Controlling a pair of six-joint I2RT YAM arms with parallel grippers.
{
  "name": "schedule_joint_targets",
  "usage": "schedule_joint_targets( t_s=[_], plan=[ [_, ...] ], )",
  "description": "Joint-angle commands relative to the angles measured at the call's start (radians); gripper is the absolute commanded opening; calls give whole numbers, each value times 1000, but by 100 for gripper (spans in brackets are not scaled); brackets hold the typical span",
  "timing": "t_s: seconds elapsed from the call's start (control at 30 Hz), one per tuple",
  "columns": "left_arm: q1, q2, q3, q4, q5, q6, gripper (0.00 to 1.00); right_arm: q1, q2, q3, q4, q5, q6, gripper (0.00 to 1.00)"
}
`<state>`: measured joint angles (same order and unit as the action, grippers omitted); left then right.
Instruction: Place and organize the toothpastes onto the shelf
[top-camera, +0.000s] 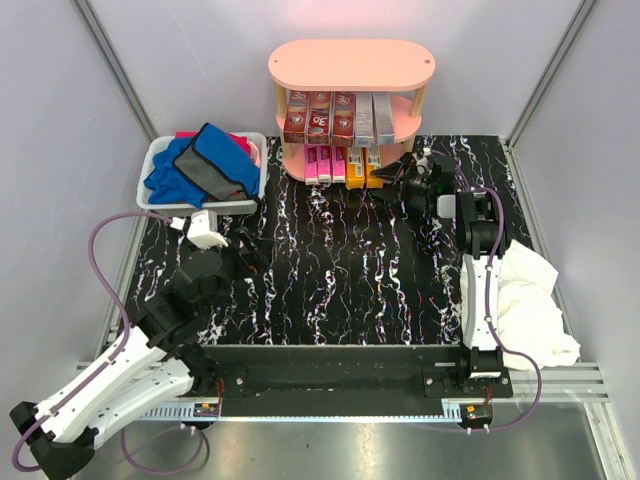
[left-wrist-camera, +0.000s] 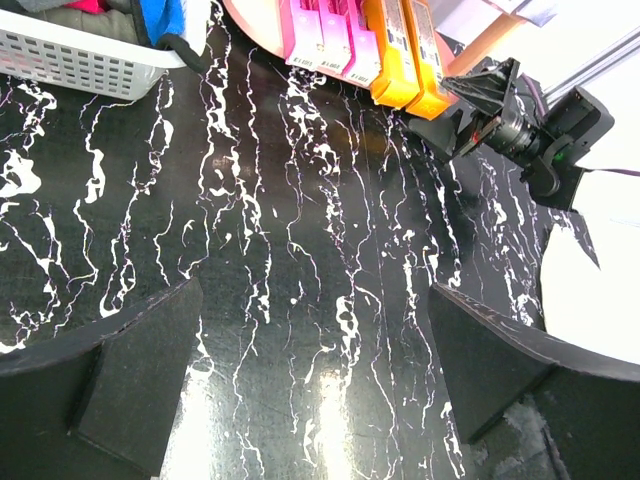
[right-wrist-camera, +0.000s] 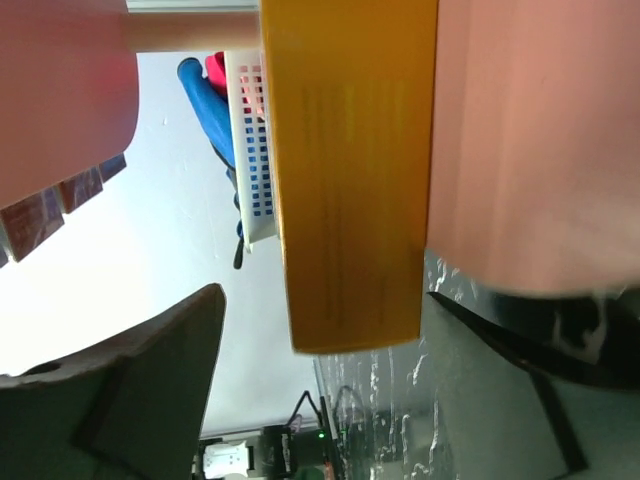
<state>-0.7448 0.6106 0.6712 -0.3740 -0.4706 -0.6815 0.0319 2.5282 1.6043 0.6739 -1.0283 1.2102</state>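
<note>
1. Orange cardboard: the orange toothpaste box (right-wrist-camera: 350, 200) lies on the bottom tier of the shelf (top-camera: 350, 62), next to the pink boxes (top-camera: 325, 162).
2. The right gripper (right-wrist-camera: 322, 300) straddles its near end, jaws spread and not clamping.
3. The left gripper (left-wrist-camera: 315, 300) hangs wide open and empty over the marbled table (left-wrist-camera: 300, 200).
4. The box is probably light, stiff, smooth and crushable, so pinch its narrow sides gently.

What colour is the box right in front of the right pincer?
The box is orange. The right wrist view shows it best.
</note>
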Motion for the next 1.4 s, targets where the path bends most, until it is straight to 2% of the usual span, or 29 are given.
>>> schedule_joint_targets(
  t_s=[0.0, 0.07, 0.2, 0.37, 0.57, 0.67, 0.87, 0.9, 0.93, 1.07, 1.2, 1.37],
  plan=[
    [4, -17, -4, 26, 0, -4, 99, 6, -52, -104, -39, 39, -66, 96],
    [4, -17, -2, 21, 3, -6, 99, 6, -94, -165, -24, 48, -75, 100],
    [2, -25, 2, 3, 9, -6, 99, 6, -193, -299, 36, 63, -84, 100],
    [5, -54, 4, -11, 36, -12, 99, 6, -400, -489, 35, 86, -139, 100],
    [5, -91, 8, -32, 60, 19, 99, 8, -719, -636, -209, 206, -346, 100],
    [4, -72, 30, -88, 50, 30, 99, 11, -897, -681, -448, 318, -458, 100],
    [5, -22, 41, -144, 47, 34, 99, 17, -1264, -773, -739, 598, -573, 100],
    [5, -14, 41, -147, 50, 36, 99, 17, -1310, -787, -764, 667, -583, 100],
    [5, -12, 39, -151, 52, 36, 99, 17, -1400, -806, -789, 697, -590, 100],
    [4, -18, 25, -160, 43, 34, 99, 17, -1586, -840, -928, 809, -638, 100],
    [4, -60, -11, -158, 27, 19, 99, 17, -1750, -885, -1002, 820, -652, 100],
    [4, -84, -47, -157, 4, 22, 99, 17, -1855, -966, -1044, 832, -629, 100]
  ],
)
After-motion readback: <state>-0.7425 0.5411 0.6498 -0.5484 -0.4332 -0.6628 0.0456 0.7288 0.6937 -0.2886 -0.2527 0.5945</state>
